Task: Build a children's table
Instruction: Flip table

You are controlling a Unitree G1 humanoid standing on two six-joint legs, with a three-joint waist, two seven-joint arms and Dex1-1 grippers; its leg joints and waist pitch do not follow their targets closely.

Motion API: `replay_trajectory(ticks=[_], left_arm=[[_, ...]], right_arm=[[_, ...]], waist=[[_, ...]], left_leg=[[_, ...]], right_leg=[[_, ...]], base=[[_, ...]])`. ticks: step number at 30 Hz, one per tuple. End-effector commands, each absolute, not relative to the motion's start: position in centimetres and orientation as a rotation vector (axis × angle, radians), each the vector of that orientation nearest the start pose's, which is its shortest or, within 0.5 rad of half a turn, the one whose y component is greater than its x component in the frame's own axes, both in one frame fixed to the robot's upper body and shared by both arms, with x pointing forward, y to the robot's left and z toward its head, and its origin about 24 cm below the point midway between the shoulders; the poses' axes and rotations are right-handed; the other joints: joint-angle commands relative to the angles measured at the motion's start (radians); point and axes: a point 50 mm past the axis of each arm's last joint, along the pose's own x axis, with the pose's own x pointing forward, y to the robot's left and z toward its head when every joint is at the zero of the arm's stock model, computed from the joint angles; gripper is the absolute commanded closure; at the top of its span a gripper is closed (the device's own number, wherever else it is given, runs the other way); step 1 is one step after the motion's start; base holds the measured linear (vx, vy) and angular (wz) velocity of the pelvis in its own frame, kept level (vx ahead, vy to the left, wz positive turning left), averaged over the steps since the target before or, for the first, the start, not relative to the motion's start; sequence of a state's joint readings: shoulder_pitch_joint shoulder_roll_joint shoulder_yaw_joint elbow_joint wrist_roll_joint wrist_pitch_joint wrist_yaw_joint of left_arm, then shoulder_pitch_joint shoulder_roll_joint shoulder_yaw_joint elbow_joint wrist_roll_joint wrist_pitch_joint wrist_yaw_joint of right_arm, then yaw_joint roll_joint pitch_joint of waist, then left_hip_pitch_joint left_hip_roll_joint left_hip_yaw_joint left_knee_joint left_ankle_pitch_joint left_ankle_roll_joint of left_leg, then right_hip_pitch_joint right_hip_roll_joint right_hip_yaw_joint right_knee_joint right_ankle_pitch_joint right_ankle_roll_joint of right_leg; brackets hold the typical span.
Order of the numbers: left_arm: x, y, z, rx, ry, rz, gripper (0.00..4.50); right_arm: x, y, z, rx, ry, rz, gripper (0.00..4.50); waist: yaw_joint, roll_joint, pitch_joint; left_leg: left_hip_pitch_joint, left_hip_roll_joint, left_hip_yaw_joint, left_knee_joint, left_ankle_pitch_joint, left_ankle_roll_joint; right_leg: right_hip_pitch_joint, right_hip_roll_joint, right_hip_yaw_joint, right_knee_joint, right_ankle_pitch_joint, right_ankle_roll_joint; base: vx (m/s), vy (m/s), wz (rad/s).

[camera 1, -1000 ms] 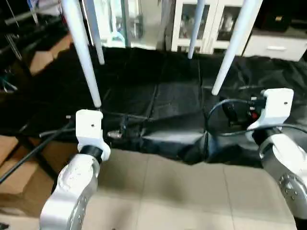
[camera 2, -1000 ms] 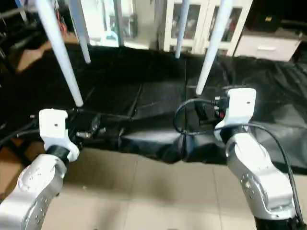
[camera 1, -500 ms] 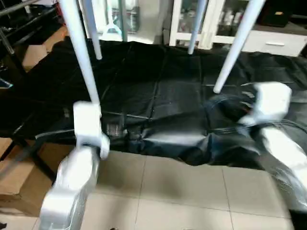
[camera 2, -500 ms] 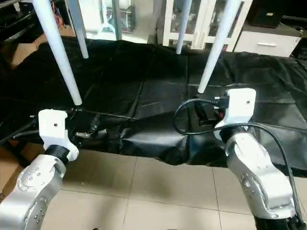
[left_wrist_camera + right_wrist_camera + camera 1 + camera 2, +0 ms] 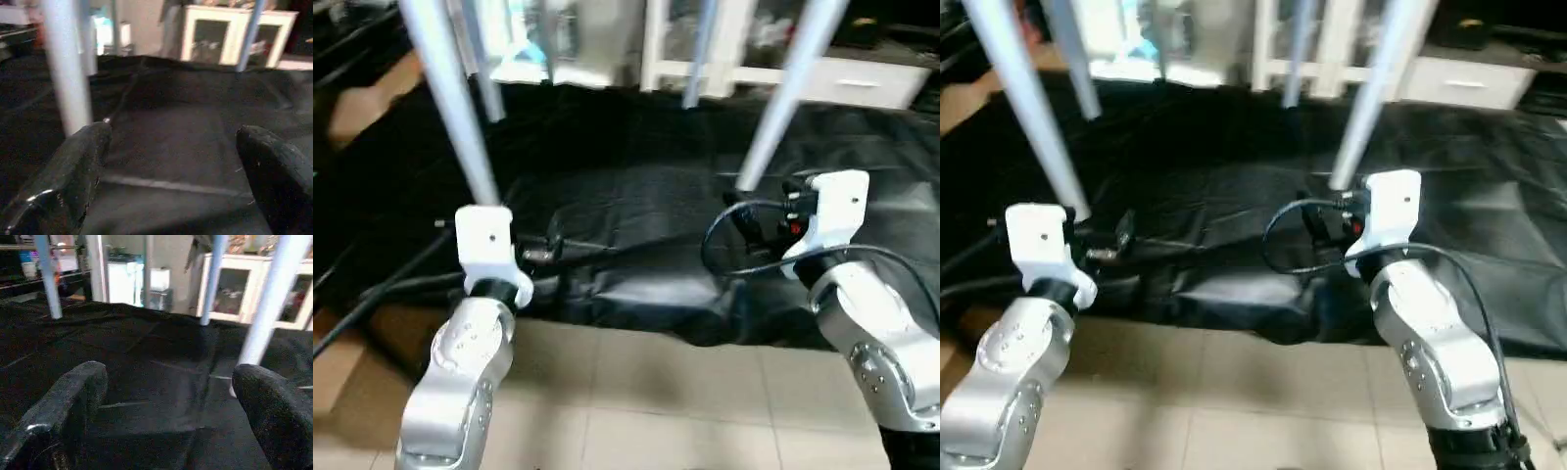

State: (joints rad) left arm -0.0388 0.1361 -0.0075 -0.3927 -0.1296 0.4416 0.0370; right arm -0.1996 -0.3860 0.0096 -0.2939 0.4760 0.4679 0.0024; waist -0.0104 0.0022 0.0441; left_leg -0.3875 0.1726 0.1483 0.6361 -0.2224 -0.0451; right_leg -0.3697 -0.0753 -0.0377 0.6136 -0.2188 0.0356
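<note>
Backdrop, head views: black sheet (image 5: 636, 196) spread over a work table ahead, pale floor tiles (image 5: 636, 392) nearer the robot, white cabinets (image 5: 862, 83) behind.
Task's thing, head views: four white legs (image 5: 460, 117) stand upright on the sheet, running out past the top edge; tabletop out of frame above, so the table looks to be already on its feet.
Count: four legs, two near, two far; two pincers.
Key relation: near-left leg's foot lies straight ahead of the left pincer (image 5: 536, 253), near-right leg (image 5: 773, 113) ahead of the right pincer (image 5: 759, 217); long axes upright; each arm nearest its own leg.
Left wrist view: left pincer released, fingers (image 5: 68, 181) spread wide, holding nothing; leg just beyond one fingertip.
Right wrist view: right pincer (image 5: 168, 416) released, empty; leg foot (image 5: 266, 313) beside one finger.
</note>
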Motion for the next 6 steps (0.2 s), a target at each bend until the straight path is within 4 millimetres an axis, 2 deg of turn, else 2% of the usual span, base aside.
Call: replay_trajectory(ticks=[1, 2, 3, 4, 5, 6], left_arm=[[25.18, 16.44, 9.80, 0.047, 0.021, 0.004, 0.00], [25.16, 16.48, 9.75, 0.056, 0.020, 0.001, 0.00], [25.14, 16.49, 9.70, 0.061, 0.022, -0.003, 0.00], [25.14, 16.51, 9.69, 0.067, 0.021, -0.002, 0.00], [25.15, 16.54, 9.67, 0.067, 0.022, 0.000, 0.00], [25.16, 16.55, 9.65, 0.067, 0.022, 0.002, 0.00]], right_arm=[[27.55, -18.52, 11.87, 0.050, 0.045, 0.160, 0.01], [27.41, -18.63, 11.66, 0.048, 0.048, 0.155, 0.01], [27.32, -18.68, 11.53, 0.045, 0.049, 0.153, 0.01], [27.26, -18.73, 11.50, 0.038, 0.043, 0.146, 0.01], [27.29, -18.69, 11.52, 0.043, 0.041, 0.143, 0.01], [27.30, -18.65, 11.54, 0.047, 0.039, 0.141, 0.01]], waist=[[0.010, 0.005, -0.055], [0.011, 0.001, -0.052], [0.015, 0.004, -0.050], [0.015, 0.004, -0.043], [0.012, 0.005, -0.042], [0.007, 0.002, -0.041]], left_leg=[[0.031, 0.046, -0.002, -0.084, -0.064, -0.002], [0.030, 0.047, -0.002, -0.088, -0.102, -0.011], [0.034, 0.049, -0.002, -0.091, -0.135, -0.023], [0.038, 0.050, -0.001, -0.097, -0.205, -0.044], [0.034, 0.049, -0.005, -0.101, -0.248, -0.065], [0.032, 0.047, -0.006, -0.104, -0.278, -0.075]], right_leg=[[0.039, -0.041, 0.033, -0.051, 0.102, -0.206], [0.038, -0.041, 0.033, -0.056, 0.045, -0.198], [0.035, -0.042, 0.033, -0.058, -0.003, -0.192], [0.025, -0.042, 0.035, -0.068, -0.092, -0.176], [0.027, -0.043, 0.034, -0.070, -0.155, -0.156], [0.023, -0.043, 0.034, -0.074, -0.200, -0.134]], base=[[0.000, 0.000, 0.00], [0.000, 0.000, 0.00], [0.000, 0.000, 0.00], [-0.066, -0.004, 0.03], [-0.069, -0.001, 0.01], [-0.069, -0.001, 0.01]])
